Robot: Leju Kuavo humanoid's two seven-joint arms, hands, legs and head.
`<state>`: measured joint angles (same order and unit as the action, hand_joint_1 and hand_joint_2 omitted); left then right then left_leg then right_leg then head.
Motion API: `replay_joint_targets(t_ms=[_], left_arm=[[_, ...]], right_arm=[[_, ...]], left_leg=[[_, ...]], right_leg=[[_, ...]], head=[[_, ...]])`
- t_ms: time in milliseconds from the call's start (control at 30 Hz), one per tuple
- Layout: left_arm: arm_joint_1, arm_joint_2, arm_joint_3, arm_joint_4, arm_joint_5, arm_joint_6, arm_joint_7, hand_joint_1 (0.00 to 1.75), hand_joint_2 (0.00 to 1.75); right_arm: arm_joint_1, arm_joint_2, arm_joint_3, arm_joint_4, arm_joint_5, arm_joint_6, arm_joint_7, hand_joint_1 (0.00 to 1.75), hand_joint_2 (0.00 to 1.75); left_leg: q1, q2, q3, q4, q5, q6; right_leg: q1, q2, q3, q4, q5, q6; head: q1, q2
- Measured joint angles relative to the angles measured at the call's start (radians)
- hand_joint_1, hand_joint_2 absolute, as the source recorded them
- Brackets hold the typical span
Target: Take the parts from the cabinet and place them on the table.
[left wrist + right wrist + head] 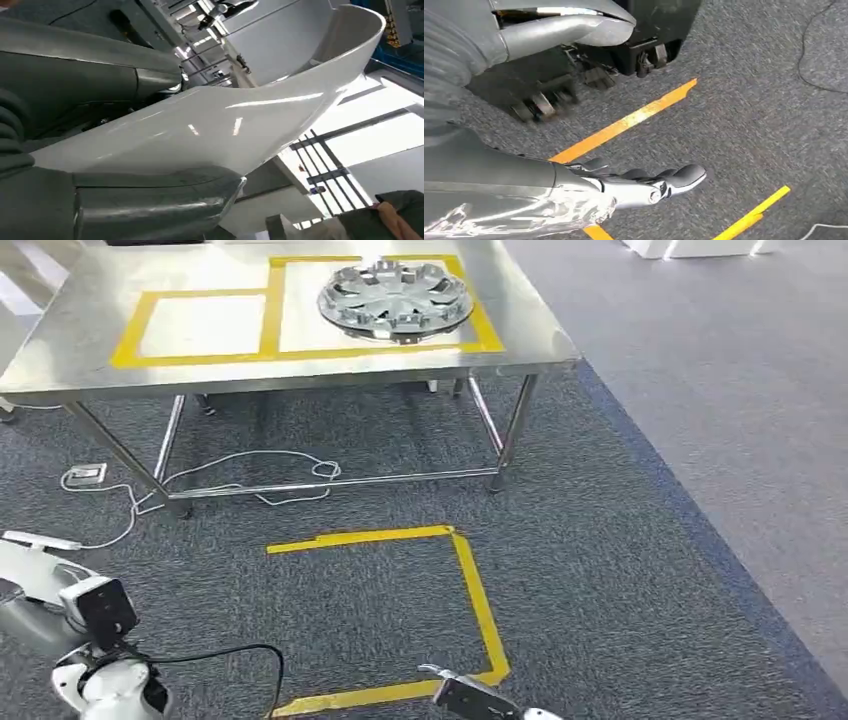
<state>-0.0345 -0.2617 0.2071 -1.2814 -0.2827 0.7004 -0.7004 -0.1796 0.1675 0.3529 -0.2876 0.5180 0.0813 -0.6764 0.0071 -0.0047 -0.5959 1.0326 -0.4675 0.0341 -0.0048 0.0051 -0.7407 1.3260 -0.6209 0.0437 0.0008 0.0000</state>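
Note:
A white, glossy curved part lies in my left hand, gripped between the thick thumb on one face and the dark fingers on the other. My left arm shows low at the left of the head view. My right hand hangs over the carpet with its fingers stretched out and nothing in it; it also shows at the bottom edge of the head view. A silver wheel cover lies flat in the right yellow-taped box on the steel table ahead.
The table's left taped box holds nothing. A yellow tape square marks the grey carpet in front of the table. A white cable and a small plug box lie under the table. Lighter floor runs along the right.

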Motion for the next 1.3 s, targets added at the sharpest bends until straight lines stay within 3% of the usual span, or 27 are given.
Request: replay_joint_targets(t_ms=[33,67,133,167,200,300,333,367,400,467,500,533,567,633,667,700,733,833,867,900,967,1000,1033,1067,1167,1233,1300], left_arm=[[0.000,0.000,0.000,0.000,-0.002,0.000,0.000,1.75,1.75],[0.000,0.000,0.000,0.000,-0.003,0.000,0.000,1.75,1.75],[0.000,-0.001,0.000,0.000,-0.006,0.000,0.000,1.75,1.75],[0.000,-0.002,0.000,0.000,-0.006,0.000,0.000,1.75,1.75],[0.000,-0.002,0.000,0.000,-0.007,0.000,0.000,1.75,1.75],[0.000,-0.002,0.000,0.000,-0.007,0.000,0.000,1.75,1.75],[0.000,0.000,0.000,-0.002,-0.007,0.000,0.000,1.75,1.75],[0.000,0.001,0.000,-0.002,-0.008,0.000,0.000,1.75,1.75],[-0.001,0.001,0.000,-0.002,-0.009,0.000,0.000,1.75,1.75],[-0.001,0.002,0.000,-0.002,-0.009,0.000,0.000,1.75,1.75],[0.000,0.002,0.002,-0.002,-0.010,0.000,0.000,1.75,1.75],[0.000,0.003,0.002,-0.002,-0.010,0.000,0.000,1.75,1.75],[0.000,0.003,0.002,-0.002,-0.011,0.000,0.000,1.75,1.75],[0.000,0.003,0.002,-0.002,-0.013,0.000,0.000,1.75,1.75],[0.000,0.003,0.002,-0.002,-0.014,0.000,0.000,1.75,1.75],[-0.001,0.002,0.002,-0.002,-0.014,0.000,0.000,1.75,1.75],[-0.002,0.002,0.001,-0.002,-0.014,0.000,0.000,1.75,1.75],[-0.002,0.001,0.002,-0.003,-0.021,0.000,0.000,1.75,1.75],[-0.002,0.000,0.001,-0.003,-0.022,0.000,0.000,1.75,1.75],[-0.002,0.000,0.001,-0.003,-0.023,0.000,0.000,1.75,1.75],[-0.002,0.000,0.001,-0.003,-0.023,0.000,0.000,1.75,1.75],[-0.002,0.000,0.001,-0.003,-0.023,0.000,0.000,1.75,1.75],[-0.002,0.000,0.001,-0.003,-0.023,0.000,0.000,1.75,1.75],[-0.002,0.000,0.001,-0.003,-0.022,0.000,0.000,1.75,1.75],[-0.002,0.000,0.000,-0.003,-0.022,0.000,0.000,1.75,1.75],[-0.002,0.000,0.000,-0.003,-0.021,0.000,0.000,1.75,1.75],[-0.002,0.000,0.001,-0.003,-0.021,0.000,0.000,1.75,1.75]], right_arm=[[0.003,0.000,0.000,0.000,0.000,0.000,0.000,0.00,1.75],[0.004,0.000,0.001,0.000,0.000,0.000,0.000,0.00,1.75],[0.003,0.000,0.001,0.000,0.000,0.000,0.000,0.00,1.75],[0.002,0.000,0.001,0.000,0.000,0.000,0.000,0.00,1.75],[0.000,0.000,0.001,0.000,0.000,0.000,0.000,0.00,1.75],[0.002,0.000,0.001,0.000,0.000,0.000,0.000,0.00,1.75],[0.002,0.002,0.001,0.000,0.000,0.000,0.000,0.00,1.75],[0.002,0.002,0.001,0.000,0.000,0.000,-0.001,0.00,1.75],[0.000,0.002,0.001,0.000,0.000,0.000,-0.001,0.00,1.75],[0.000,0.002,0.001,0.000,-0.001,0.002,-0.001,0.00,1.75],[0.001,0.002,0.001,0.000,-0.001,0.002,-0.001,0.00,1.75],[0.003,0.002,0.001,0.000,-0.002,0.002,-0.001,0.00,1.75],[0.003,0.002,0.001,0.000,-0.002,0.003,-0.001,0.00,1.75],[0.003,0.002,0.002,0.000,-0.002,0.004,-0.001,0.00,1.75],[0.003,0.002,0.002,0.000,-0.003,0.004,-0.001,0.00,1.75],[0.001,0.002,0.002,0.000,-0.004,0.004,-0.001,0.00,1.75],[0.001,0.002,0.002,0.000,-0.004,0.004,-0.002,0.00,1.75],[0.001,0.002,0.002,0.000,-0.005,0.004,-0.002,0.00,1.75],[0.000,0.002,0.002,0.000,-0.005,0.004,-0.003,0.00,1.75],[-0.002,0.002,0.002,0.000,-0.005,0.004,-0.003,0.00,1.75],[-0.002,0.002,0.003,0.000,-0.006,0.004,-0.003,0.00,1.75],[0.000,0.002,0.003,0.000,-0.006,0.004,-0.002,0.00,1.75],[0.003,0.002,0.003,0.001,-0.006,0.004,-0.002,0.00,1.75],[0.004,0.002,0.003,0.001,-0.006,0.004,-0.002,0.00,1.75],[0.003,0.002,0.003,0.000,-0.006,0.004,-0.002,0.00,1.75],[-0.001,0.002,0.003,0.001,-0.007,0.004,-0.002,0.00,1.75],[0.002,0.002,0.003,0.001,-0.007,0.005,-0.002,0.00,1.75]], left_leg=[[-0.003,-0.002,0.005,0.000,-0.004,0.002],[-0.006,-0.004,0.012,0.000,-0.009,0.002],[-0.008,-0.005,0.028,0.000,-0.019,0.001],[-0.008,-0.005,0.031,-0.001,-0.023,-0.001],[-0.013,-0.007,0.030,0.002,-0.029,-0.009],[-0.008,-0.006,0.034,-0.007,-0.030,-0.021],[-0.010,-0.006,0.038,-0.003,-0.039,-0.026],[-0.010,-0.004,0.034,0.014,-0.050,-0.030],[-0.009,-0.004,0.011,0.063,-0.078,-0.034],[-0.003,-0.004,-0.075,0.221,-0.145,-0.045],[0.001,-0.004,-0.111,0.276,-0.154,-0.050],[0.005,-0.004,-0.123,0.283,-0.138,-0.054],[0.009,-0.003,-0.116,0.253,-0.100,-0.059],[0.017,-0.001,-0.053,0.101,0.008,-0.068],[0.023,0.005,-0.025,0.031,0.038,-0.073],[0.016,0.002,-0.009,0.005,0.021,-0.071],[0.015,0.003,-0.013,0.008,0.012,-0.052],[0.014,0.001,-0.013,0.001,0.009,-0.031],[0.015,0.001,-0.007,0.000,0.007,-0.022],[0.014,0.002,-0.004,0.000,0.003,-0.016],[0.010,0.002,-0.001,0.000,-0.001,-0.009],[0.008,0.002,0.001,0.001,-0.004,-0.007],[0.007,0.001,0.004,0.001,-0.007,-0.006],[0.006,0.000,0.010,0.001,-0.011,-0.006],[0.005,-0.003,0.035,0.000,-0.029,-0.012],[0.000,-0.004,0.031,0.003,-0.035,-0.022],[0.004,-0.003,0.033,-0.005,-0.035,-0.032]], right_leg=[[0.002,0.000,-0.010,-0.004,0.023,-0.005],[0.004,0.001,0.005,-0.053,0.066,-0.012],[0.014,0.001,0.079,-0.226,0.166,-0.029],[0.022,0.000,0.104,-0.287,0.181,-0.039],[0.022,-0.001,0.126,-0.305,0.171,-0.041],[0.025,0.004,0.126,-0.307,0.169,-0.045],[0.014,0.003,0.140,-0.327,0.176,-0.048],[0.014,0.003,0.150,-0.335,0.176,-0.049],[0.012,0.001,0.156,-0.337,0.174,-0.052],[0.011,-0.001,0.163,-0.337,0.167,-0.057],[0.010,-0.001,0.166,-0.337,0.163,-0.057],[0.009,-0.001,0.170,-0.336,0.160,-0.055],[0.007,0.000,0.175,-0.335,0.155,-0.053],[0.001,0.003,0.190,-0.330,0.143,-0.044],[0.003,0.004,0.191,-0.326,0.135,-0.036],[0.009,0.006,0.187,-0.313,0.126,-0.028],[0.008,0.006,0.184,-0.315,0.127,-0.025],[0.003,0.001,0.187,-0.319,0.119,-0.010],[0.001,0.001,0.175,-0.297,0.108,-0.003],[0.001,-0.001,0.149,-0.245,0.082,-0.002],[0.002,0.000,0.054,-0.075,0.016,0.000],[0.002,0.000,0.011,-0.008,0.000,0.000],[0.002,0.000,-0.014,0.017,0.009,-0.002],[0.002,0.000,-0.011,-0.008,0.043,-0.005],[0.005,0.000,0.092,-0.258,0.195,-0.021],[0.012,0.000,0.120,-0.303,0.171,-0.027],[0.014,0.003,0.117,-0.299,0.167,-0.032]], head=[[0.001,0.000],[0.000,0.000],[0.000,0.000],[0.000,0.000],[0.000,0.000],[0.000,0.000],[-0.002,0.000],[-0.003,0.000],[-0.007,0.000],[-0.007,0.000],[-0.005,0.000],[-0.006,0.000],[-0.006,0.000],[-0.006,0.000],[-0.008,0.000],[-0.012,0.000],[-0.008,0.000],[-0.009,0.000],[-0.006,0.000],[-0.001,0.000],[-0.001,0.000],[0.000,0.000],[0.000,0.000],[0.000,0.000],[0.000,0.000],[0.003,0.000],[-0.001,0.000]])
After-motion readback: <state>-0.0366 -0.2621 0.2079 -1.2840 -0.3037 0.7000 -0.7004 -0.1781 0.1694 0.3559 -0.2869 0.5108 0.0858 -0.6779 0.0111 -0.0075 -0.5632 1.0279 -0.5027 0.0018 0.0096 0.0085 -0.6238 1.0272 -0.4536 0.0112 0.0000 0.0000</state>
